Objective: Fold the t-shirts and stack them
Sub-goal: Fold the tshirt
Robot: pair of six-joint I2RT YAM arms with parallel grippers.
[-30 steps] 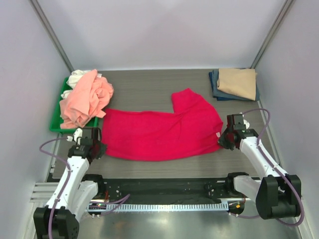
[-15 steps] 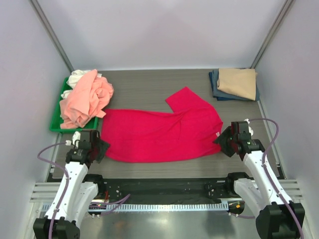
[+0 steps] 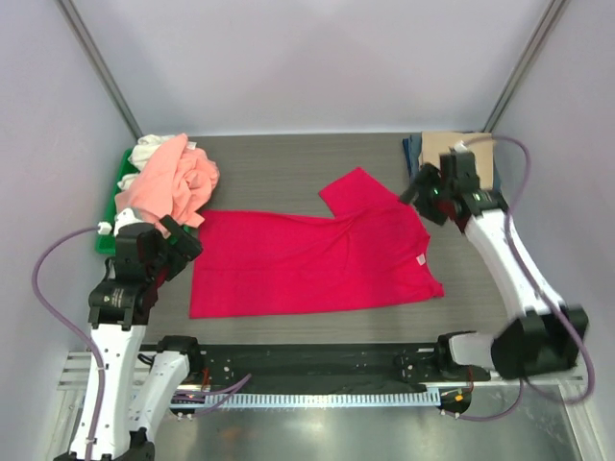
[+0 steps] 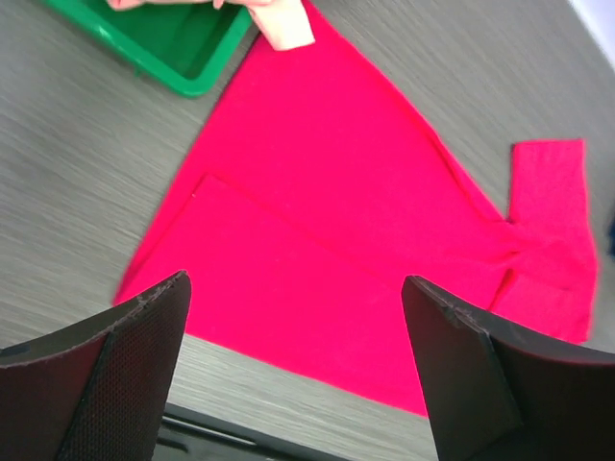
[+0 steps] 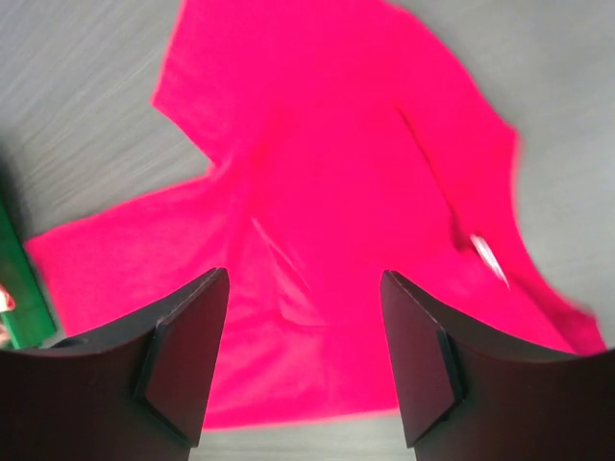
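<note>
A crimson-red t-shirt (image 3: pixel 317 259) lies spread flat across the middle of the table, one sleeve (image 3: pixel 351 187) pointing to the back. My left gripper (image 3: pixel 183 240) hovers open above the shirt's left edge, nothing between its fingers. My right gripper (image 3: pixel 420 195) hangs open over the shirt's back right corner, also empty. The left wrist view looks down on the crimson shirt (image 4: pixel 336 221) past the open left gripper (image 4: pixel 298 327). Under the open right gripper (image 5: pixel 306 327) the right wrist view shows the same shirt (image 5: pixel 336 173). A salmon-pink t-shirt (image 3: pixel 168 187) and a white one (image 3: pixel 146 149) are heaped at the back left.
The heap sits in a green tray (image 3: pixel 104 245) by the left wall. A folded tan shirt (image 3: pixel 476 149) on a navy one (image 3: pixel 413 152) lies at the back right, partly behind my right arm. A black rail (image 3: pixel 307 365) runs along the near edge.
Both grippers opened and let go of the crimson shirt's near corners, then rose and swung toward the back. The shirt now lies flat with a straight near edge.
</note>
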